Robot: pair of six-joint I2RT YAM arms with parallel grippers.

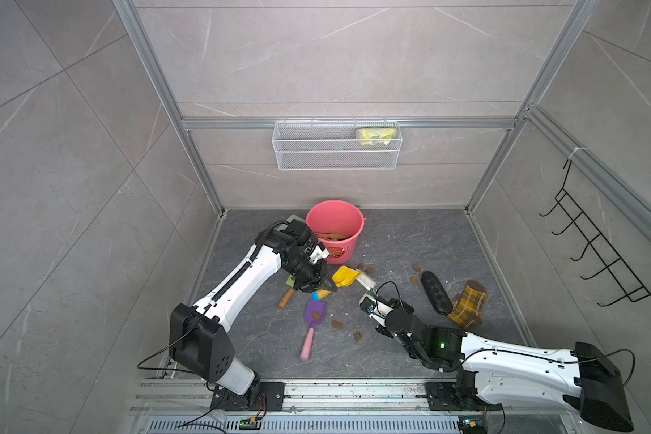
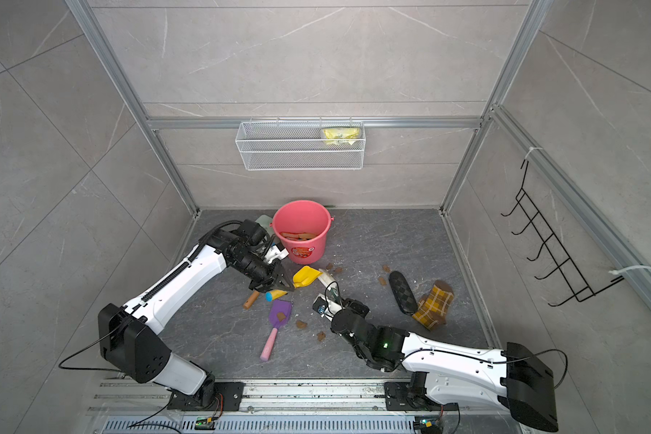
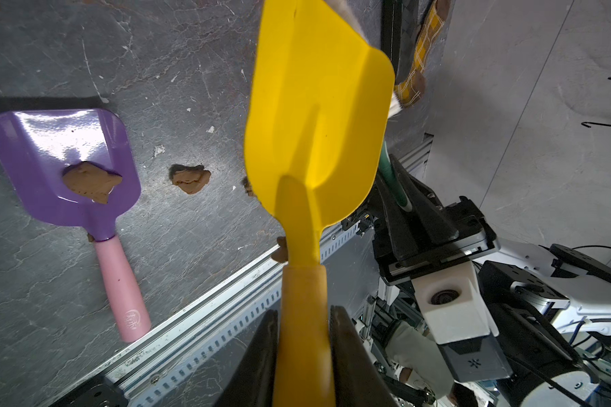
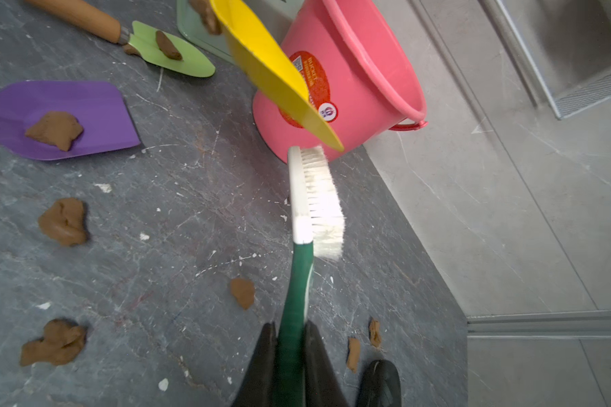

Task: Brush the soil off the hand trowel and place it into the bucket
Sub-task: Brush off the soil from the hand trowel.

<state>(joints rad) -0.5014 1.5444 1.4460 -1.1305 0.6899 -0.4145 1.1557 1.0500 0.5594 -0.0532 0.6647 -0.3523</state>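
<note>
The yellow trowel [image 3: 318, 116] is paired with an orange-yellow handle, the purple trowel [image 3: 57, 158] with a pink one, the green trowel [image 4: 177, 53] with a brown one. The bucket [image 4: 367, 70] is coloured coral pink, its label red-orange. White bristles and a green handle are seen on the brush [image 4: 300, 225]. The soil [image 4: 63, 221] is brown.

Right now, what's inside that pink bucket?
Orange-brown pieces lie at the bottom of the bucket, visible in both top views but too small to identify. The bucket's near wall hides the rest of its floor.
</note>
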